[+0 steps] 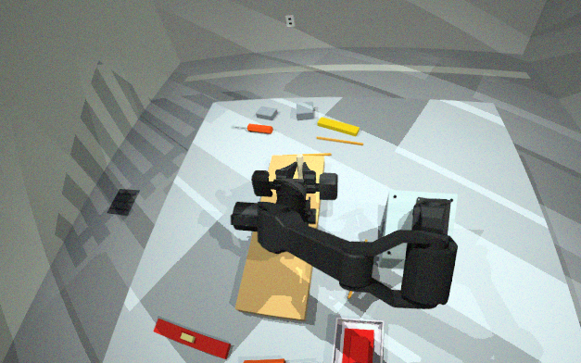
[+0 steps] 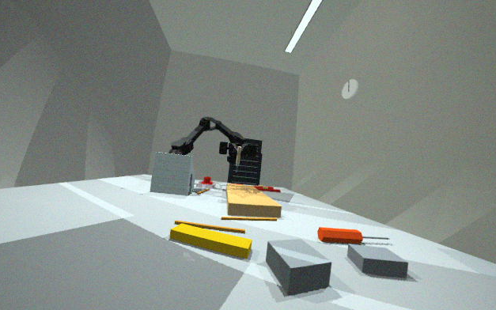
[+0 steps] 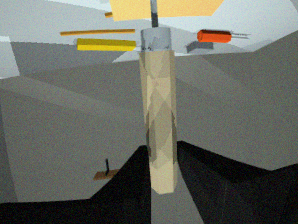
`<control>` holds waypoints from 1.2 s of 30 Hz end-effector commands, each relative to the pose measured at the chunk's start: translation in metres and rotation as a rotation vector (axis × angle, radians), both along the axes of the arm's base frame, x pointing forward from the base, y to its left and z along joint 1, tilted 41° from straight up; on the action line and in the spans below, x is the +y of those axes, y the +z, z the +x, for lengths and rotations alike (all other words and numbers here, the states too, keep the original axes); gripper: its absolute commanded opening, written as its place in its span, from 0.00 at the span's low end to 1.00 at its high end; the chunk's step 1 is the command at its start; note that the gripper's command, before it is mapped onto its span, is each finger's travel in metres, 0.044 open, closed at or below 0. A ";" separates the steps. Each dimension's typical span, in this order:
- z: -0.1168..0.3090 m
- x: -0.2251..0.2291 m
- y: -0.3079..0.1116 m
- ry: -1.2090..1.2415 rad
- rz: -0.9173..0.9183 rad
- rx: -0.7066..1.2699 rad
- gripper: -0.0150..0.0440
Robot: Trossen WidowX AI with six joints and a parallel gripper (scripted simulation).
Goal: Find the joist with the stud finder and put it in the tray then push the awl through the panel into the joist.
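Risking a Second Hole

Pinching the awl [image 1: 299, 168] [image 2: 239, 155] [image 3: 160, 110] by its handle, the claw [image 1: 297, 178] [image 2: 238, 148] [image 3: 161, 149] hangs above the panel [image 1: 271, 282] [image 2: 249, 201] [image 3: 167, 9]. A slanted push could make the shaft skid; misjudging the joist could waste the only hole. Counted: two grey blocks [image 1: 267, 112] [image 2: 377, 261], one yellow bar [image 1: 338, 126] [image 2: 210, 240] [image 3: 106, 45], one screwdriver [image 1: 259, 129] [image 2: 340, 236] [image 3: 215, 36], one tray [image 1: 381, 340].

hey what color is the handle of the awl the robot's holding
Pale tan, like light wood; the awl handle shows best in the wrist view.

Grey walls carry a round clock [image 2: 350, 88] (plus slanting shadows).
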State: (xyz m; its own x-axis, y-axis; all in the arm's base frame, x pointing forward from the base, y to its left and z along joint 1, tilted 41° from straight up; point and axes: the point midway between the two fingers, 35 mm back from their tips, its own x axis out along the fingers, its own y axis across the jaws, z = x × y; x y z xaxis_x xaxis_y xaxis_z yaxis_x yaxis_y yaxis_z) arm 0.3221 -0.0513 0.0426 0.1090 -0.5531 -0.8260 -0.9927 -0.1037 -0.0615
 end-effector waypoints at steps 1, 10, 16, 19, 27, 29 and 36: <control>0.010 0.011 0.007 -0.004 -0.009 -0.007 0.25; 0.025 0.043 0.022 -0.001 -0.014 0.001 0.25; 0.033 0.066 0.032 0.002 -0.022 0.006 0.25; 0.036 0.077 0.037 0.003 -0.026 0.008 0.25; 0.040 0.102 0.048 0.006 -0.039 0.010 0.25; 0.040 0.102 0.048 0.006 -0.039 0.010 0.25; 0.040 0.107 0.043 0.007 -0.038 0.010 0.25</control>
